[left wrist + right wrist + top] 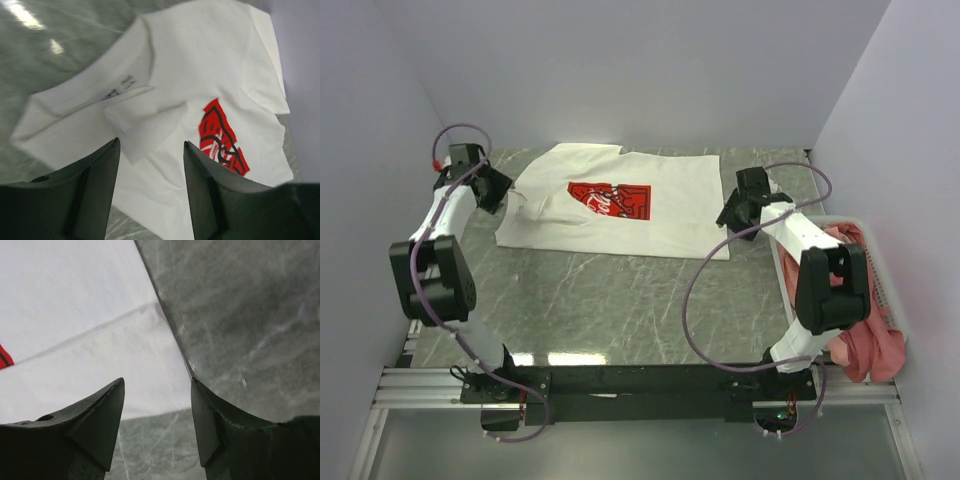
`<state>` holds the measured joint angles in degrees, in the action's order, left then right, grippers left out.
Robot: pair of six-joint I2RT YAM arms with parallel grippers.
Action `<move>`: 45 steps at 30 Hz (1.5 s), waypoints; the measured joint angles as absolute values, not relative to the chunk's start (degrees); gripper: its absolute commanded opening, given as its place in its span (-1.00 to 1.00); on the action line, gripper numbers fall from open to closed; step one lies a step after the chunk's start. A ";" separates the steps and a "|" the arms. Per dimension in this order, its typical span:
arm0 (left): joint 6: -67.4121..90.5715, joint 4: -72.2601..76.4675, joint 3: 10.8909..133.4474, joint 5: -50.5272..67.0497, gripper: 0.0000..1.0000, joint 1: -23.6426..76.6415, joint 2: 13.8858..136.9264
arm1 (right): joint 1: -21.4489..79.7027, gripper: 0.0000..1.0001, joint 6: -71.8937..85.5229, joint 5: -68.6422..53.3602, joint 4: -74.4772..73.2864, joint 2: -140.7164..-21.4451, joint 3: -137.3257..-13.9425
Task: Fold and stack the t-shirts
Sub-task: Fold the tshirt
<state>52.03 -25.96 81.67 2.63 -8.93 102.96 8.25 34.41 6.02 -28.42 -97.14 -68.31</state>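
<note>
A white t-shirt (670, 205) with a red rectangular chest print (610, 198) lies spread on the far middle of the table, its left sleeve folded in over the body. My left gripper (508, 195) is open over the shirt's left edge; in the left wrist view its fingertips (151, 142) straddle the folded sleeve (145, 127), above the cloth. My right gripper (728, 218) is open at the shirt's right near corner; in the right wrist view (156, 381) it hovers over the hem corner (125, 375). A salmon-pink shirt (870, 345) hangs in the basket.
The white slatted basket (892, 290) stands at the table's right edge, beside the right arm. The grey marble table (620, 300) shows in front of the shirt. Pale walls close in the left, back and right sides. Purple cables loop off both arms.
</note>
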 measured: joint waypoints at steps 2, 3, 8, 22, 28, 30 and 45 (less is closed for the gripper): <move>52.99 -26.68 77.28 -0.43 0.17 -9.78 98.02 | 8.78 0.25 34.89 5.96 -27.97 -93.80 -65.23; 53.56 -27.35 74.91 -2.02 0.17 -10.28 95.15 | 9.21 0.25 35.14 5.96 -27.79 -91.94 -63.55; 55.40 -29.43 65.82 -8.80 0.10 -11.00 84.71 | 12.38 0.22 36.91 4.36 -25.39 -85.91 -55.24; 56.49 -24.18 52.99 -7.22 -0.03 -10.90 86.24 | 13.74 0.20 39.64 1.45 -19.25 -84.88 -46.81; 56.47 -19.44 52.82 -5.37 0.00 -10.90 88.42 | 13.56 0.22 40.64 1.63 -17.78 -85.10 -46.35; 56.47 -18.04 52.64 -5.13 0.00 -10.90 89.06 | 13.45 0.22 40.84 1.72 -17.34 -85.12 -46.09; 57.69 -14.26 50.50 -4.34 -0.23 -11.07 92.42 | 9.43 0.22 41.10 1.17 -15.81 -86.13 -44.66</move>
